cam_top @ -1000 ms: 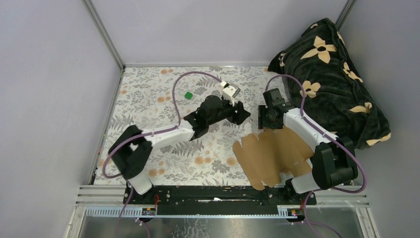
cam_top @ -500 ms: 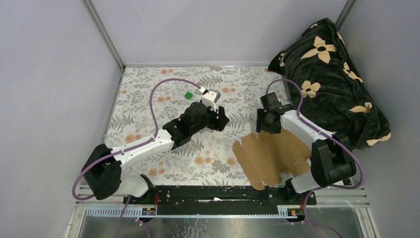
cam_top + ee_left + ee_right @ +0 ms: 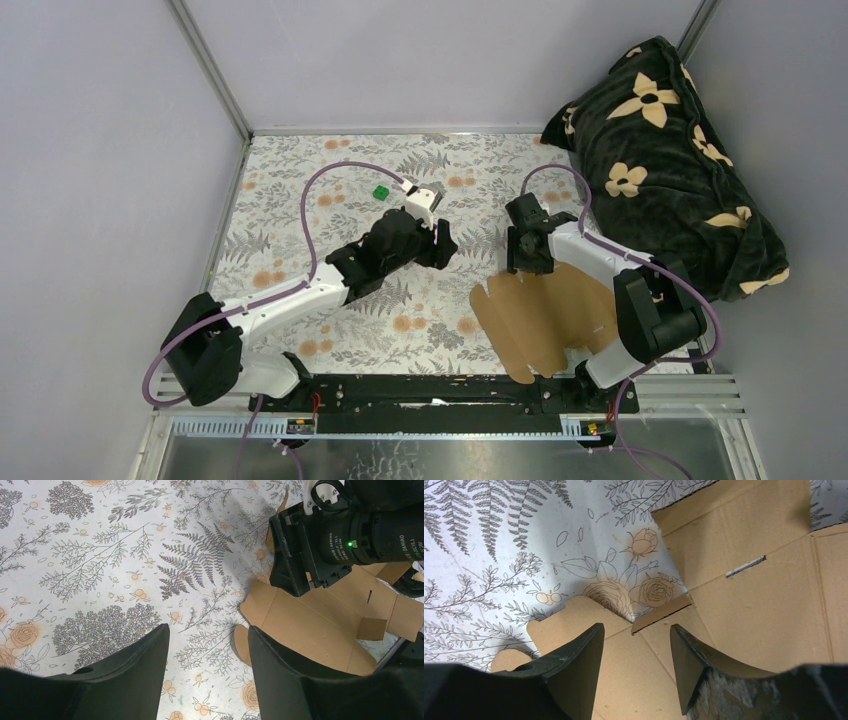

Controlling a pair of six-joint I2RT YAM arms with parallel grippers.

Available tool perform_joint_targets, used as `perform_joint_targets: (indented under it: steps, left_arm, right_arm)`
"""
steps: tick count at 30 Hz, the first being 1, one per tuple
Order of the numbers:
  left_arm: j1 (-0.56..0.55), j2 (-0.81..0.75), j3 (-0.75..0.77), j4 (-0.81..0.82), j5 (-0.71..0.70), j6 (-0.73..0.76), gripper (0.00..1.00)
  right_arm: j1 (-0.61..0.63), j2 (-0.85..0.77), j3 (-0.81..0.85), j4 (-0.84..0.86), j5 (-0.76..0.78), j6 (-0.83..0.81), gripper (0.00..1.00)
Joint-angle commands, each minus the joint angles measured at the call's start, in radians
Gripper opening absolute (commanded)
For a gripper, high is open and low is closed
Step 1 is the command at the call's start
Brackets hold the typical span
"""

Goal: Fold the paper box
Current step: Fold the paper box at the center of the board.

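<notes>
1. On the floral table (image 3: 300, 200), toward your right near corner, the paper box (image 3: 545, 320) lies as a flat, unfolded sheet. Its long axis seems to run left to right, skewed to the table edge.
2. Your right gripper (image 3: 634, 630) hangs over the sheet's far-left edge, fingers parted and gripping nothing. It's the nearer tool, and the sheet spreads back toward its base.
3. Your left gripper (image 3: 207, 630) is likewise parted and empty, over bare cloth just left of the sheet.
4. Since a second ago, your left arm has drawn back leftward and the right gripper has edged left. The sheet hasn't moved.
</notes>
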Motion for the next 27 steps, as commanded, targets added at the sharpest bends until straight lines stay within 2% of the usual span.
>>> perform_joint_targets:
  steps: [1, 4, 12, 27]
  left_arm:
    - [0.003, -0.004, -0.011, 0.031, 0.000, 0.020, 0.66]
    - [0.003, 0.004, -0.008, 0.033, 0.002, 0.022, 0.65]
    - [0.005, 0.021, 0.004, 0.032, 0.019, 0.023, 0.65]
    - [0.005, 0.025, -0.008, 0.060, 0.048, 0.010, 0.64]
  right_arm:
    - [0.006, -0.012, 0.026, -0.006, 0.088, 0.023, 0.59]
    - [0.006, -0.007, 0.047, -0.016, 0.128, 0.019, 0.64]
    - [0.006, 0.049, 0.082, -0.023, 0.182, 0.022, 0.64]
    - [0.008, 0.000, 0.018, -0.018, 0.156, 0.053, 0.55]
